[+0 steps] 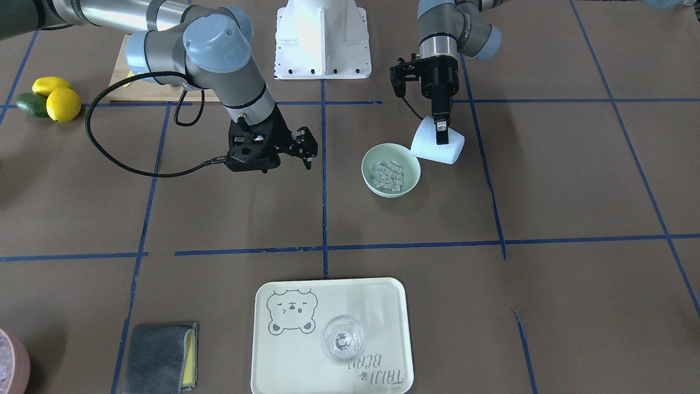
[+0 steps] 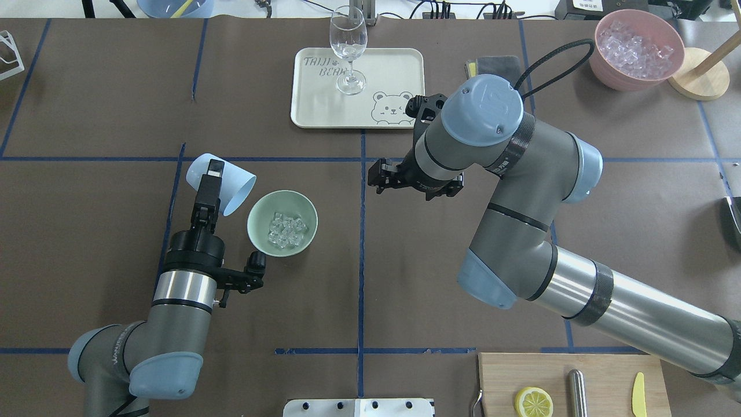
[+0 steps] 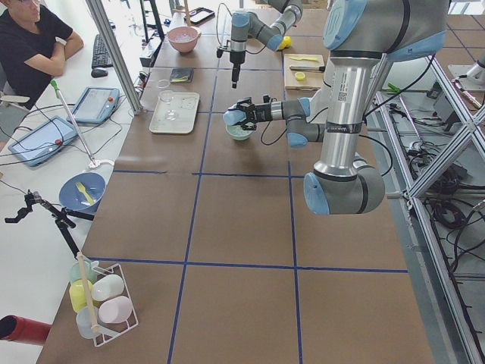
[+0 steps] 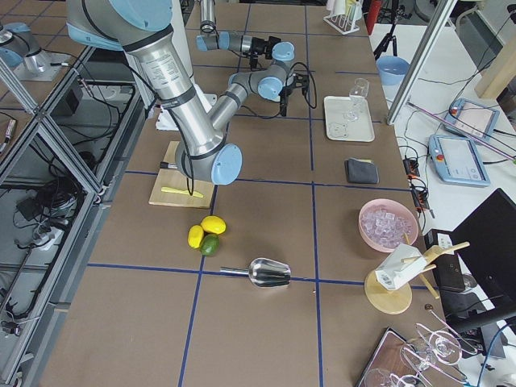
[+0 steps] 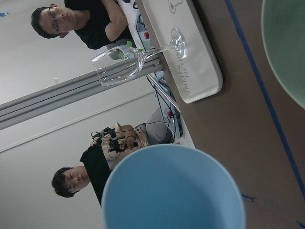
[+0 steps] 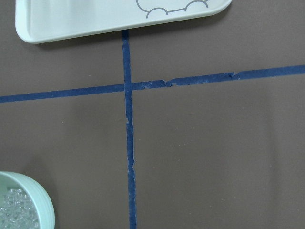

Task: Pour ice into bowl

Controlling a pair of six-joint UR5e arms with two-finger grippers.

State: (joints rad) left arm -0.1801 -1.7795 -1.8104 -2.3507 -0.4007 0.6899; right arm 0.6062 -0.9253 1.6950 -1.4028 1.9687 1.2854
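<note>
the left pincer (image 2: 213, 174) is clenched on the wall of the pale blue plastic cup (image 2: 237, 194), which is tipped with its mouth toward the round mint-green bowl (image 2: 255, 223), left of centre in the overhead view, likely to empty it. the clear ice cubes (image 2: 285, 229) lie in the bowl. only the left wrist view shows the cup's inside bare. the right pincer (image 2: 382, 175) hangs mid-frame; it is open.

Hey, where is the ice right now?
In the overhead view, the ice lies in the mint-green bowl, left of centre, beside the tilted blue cup held by the left end effector.
</note>
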